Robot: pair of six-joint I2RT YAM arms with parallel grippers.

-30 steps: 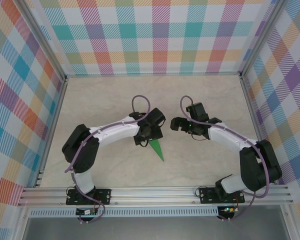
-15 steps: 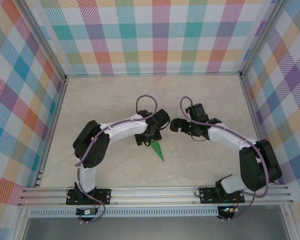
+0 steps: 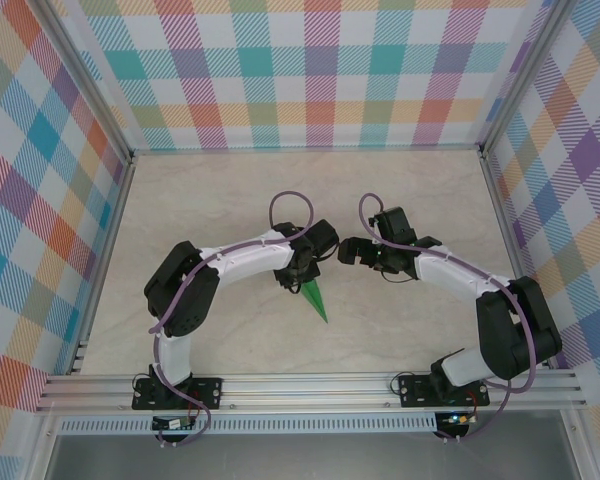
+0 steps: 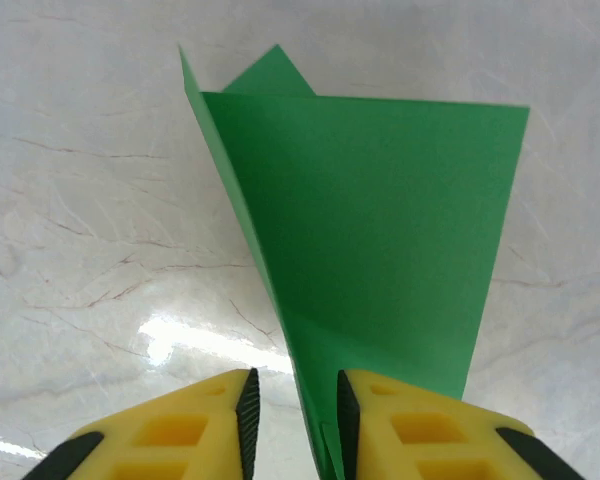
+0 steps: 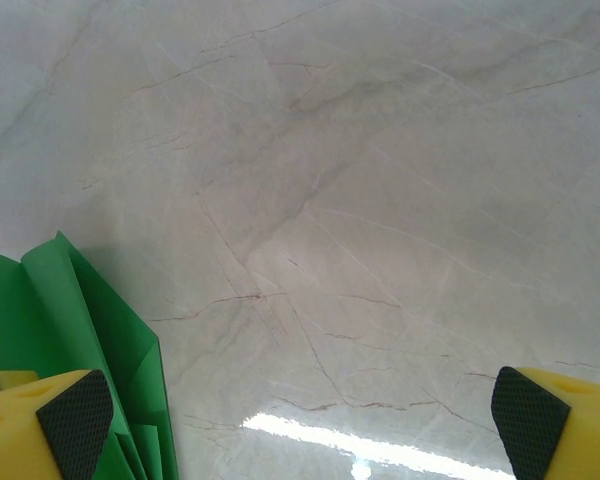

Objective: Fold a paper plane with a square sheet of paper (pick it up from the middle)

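Along the bottom of the overhead view an aluminium rail (image 3: 310, 385) is seen. Above it, on the pale marbled worktop (image 3: 200, 200), the paper plane (image 3: 316, 300) is laid just below the centre of the frame, its narrow end turned toward the lower right. Its broad upper-left end is met by the left end effector (image 3: 298, 278). The right end effector (image 3: 350, 250) is held just right of centre, near the plane but apart from it. Beyond both, the far side is closed off by a checked wall (image 3: 320, 70). In the left wrist view the left end effector (image 4: 295, 385) is shown with its yellow fingers (image 4: 180, 435) drawn close together at the bottom edge. A folded edge of the green plane (image 4: 380, 230) is taken down between them, against the finger at lower right, and a thin strip of worktop is left visible beside the other finger, so a firm clamp cannot be told. In the right wrist view the right end effector (image 5: 300, 405) is spread wide, its pads (image 5: 75, 415) set in the two lower corners with nothing between them, and the plane (image 5: 50, 310) is glimpsed behind the lower-left finger.
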